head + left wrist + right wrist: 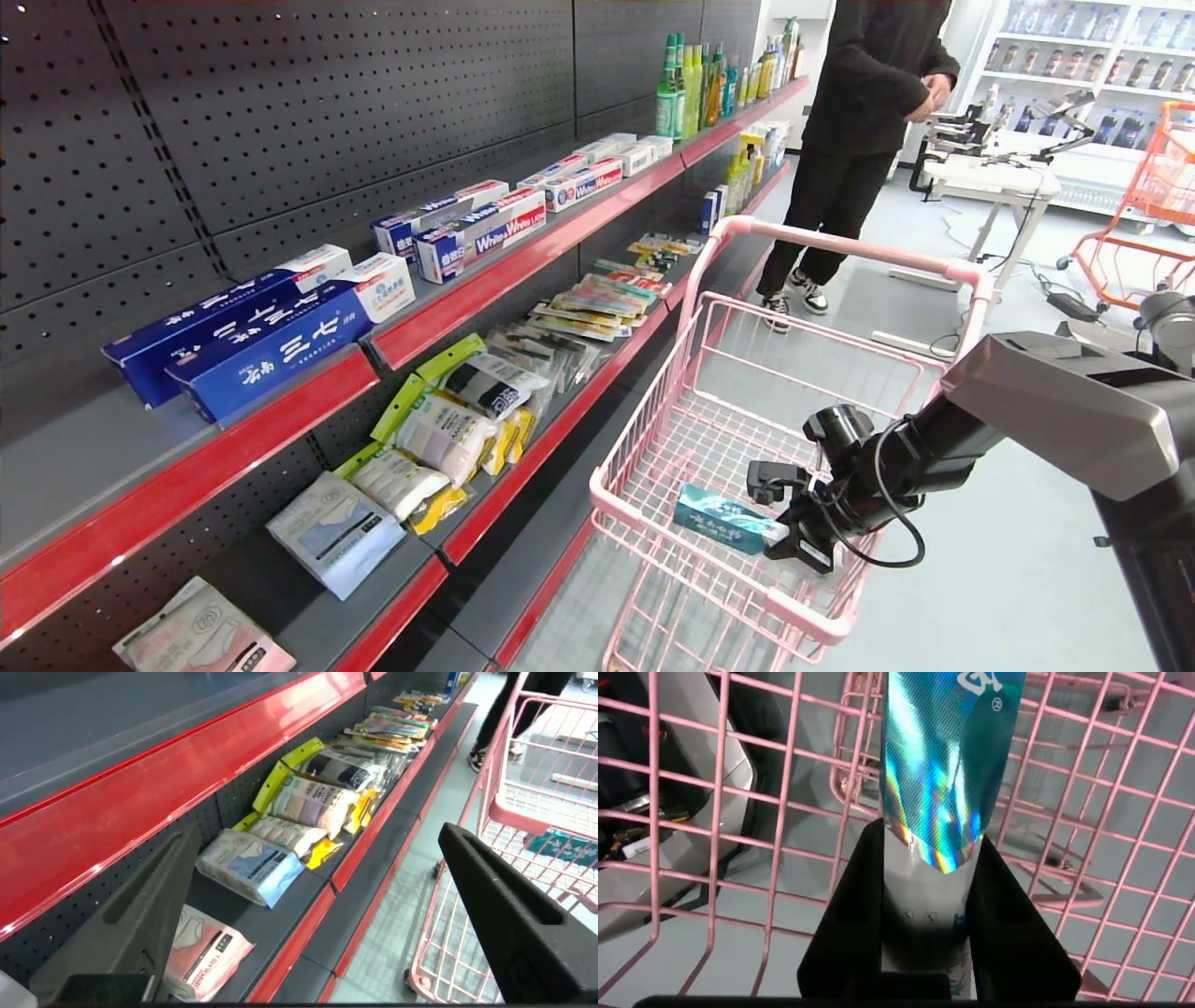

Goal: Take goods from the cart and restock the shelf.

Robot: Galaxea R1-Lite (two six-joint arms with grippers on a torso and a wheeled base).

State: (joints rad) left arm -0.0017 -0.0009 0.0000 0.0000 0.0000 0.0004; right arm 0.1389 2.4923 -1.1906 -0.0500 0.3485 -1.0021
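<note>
A teal, shiny toothpaste box [726, 519] is inside the pink cart [644, 515], near its front corner. My right gripper [782, 536] reaches down into the basket and is shut on one end of that box. In the right wrist view the box [948, 761] runs out from between the black fingers [854, 919], with the cart's wire mesh behind it. My left gripper [313, 840] is open and holds nothing, facing the lower shelf beside the cart. The top shelf [523, 266] carries blue toothpaste boxes [271, 341] and white-and-blue ones [485, 224].
Bagged goods [448, 429] fill the middle shelf, and more packets [252, 863] lie at its near end. A person [859, 140] stands beyond the cart's handle [822, 241]. An orange cart [1148, 215] and a white table [990, 177] stand at the far right.
</note>
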